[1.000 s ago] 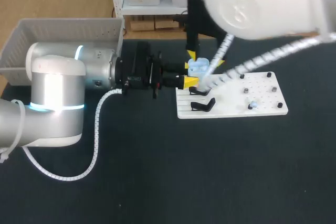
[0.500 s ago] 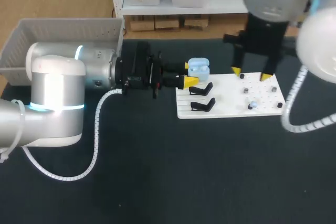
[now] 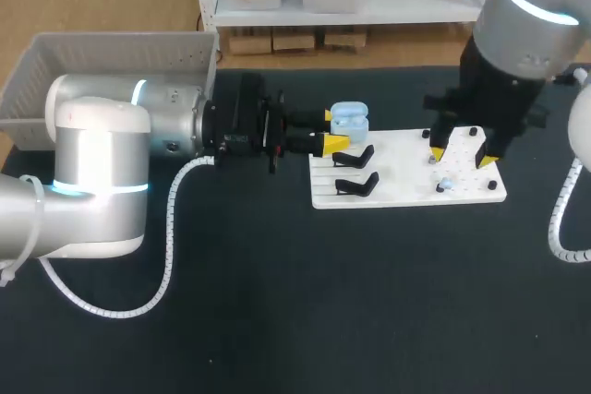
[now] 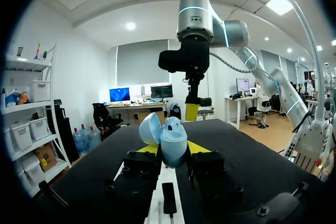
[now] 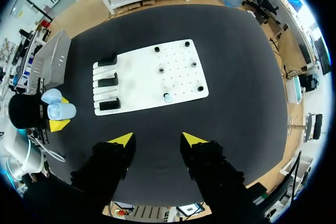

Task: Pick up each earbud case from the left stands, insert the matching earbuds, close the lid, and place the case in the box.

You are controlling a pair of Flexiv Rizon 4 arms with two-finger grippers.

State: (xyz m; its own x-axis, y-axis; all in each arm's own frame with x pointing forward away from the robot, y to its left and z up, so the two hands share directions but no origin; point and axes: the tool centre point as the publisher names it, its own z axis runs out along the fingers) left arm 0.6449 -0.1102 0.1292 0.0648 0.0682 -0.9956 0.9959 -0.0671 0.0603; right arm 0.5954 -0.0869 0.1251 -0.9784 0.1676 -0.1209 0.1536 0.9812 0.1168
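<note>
Holds the open earbud case (image 3: 348, 120) pinched from both sides in the left tool (image 3: 334, 129), lid up, above the worktop (image 3: 277, 320) and over the left end of the white board (image 3: 406, 193). Hovers with the right tool (image 3: 461, 155) spread wide over the board's right half, near the small pale earbud (image 3: 445, 184) lying there.

Judged as the fetching of that earbud: centre the spread tips on it, come straight down, close gently so as not to flick it off the board, and leave the case level for the insertion.

Cannot tell whether an earbud already sits inside the case, nor how the one on the board is turned; too small to make out. Shows only part of the grey box (image 3: 111, 43) at far left, behind the left arm (image 3: 102, 163).
</note>
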